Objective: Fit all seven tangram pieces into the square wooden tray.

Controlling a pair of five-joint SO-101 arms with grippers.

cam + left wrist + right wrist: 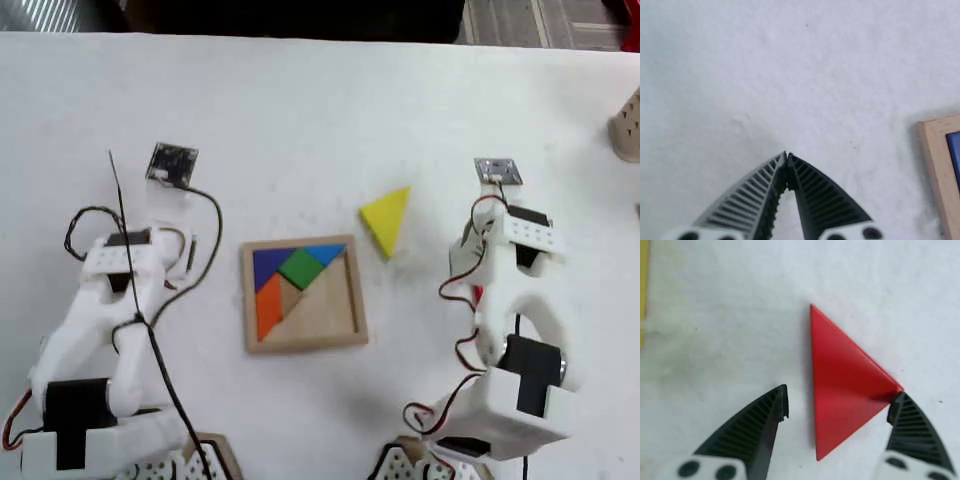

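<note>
On the white table [300, 120], my right gripper [840, 405], jaws spread, straddles the red triangle [845, 390]; my left gripper [786, 167] is clenched, empty.

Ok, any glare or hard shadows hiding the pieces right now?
High view: even light, no glare on the wooden tray or yellow triangle. Right wrist view: red triangle well lit, only its right corner shadowed by a fingertip. Left wrist view: no glare on the tray's rim.

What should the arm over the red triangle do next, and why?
Probably close the right gripper on the red triangle: its open jaws flank the piece, which lies on the table, outside the tray.
</note>
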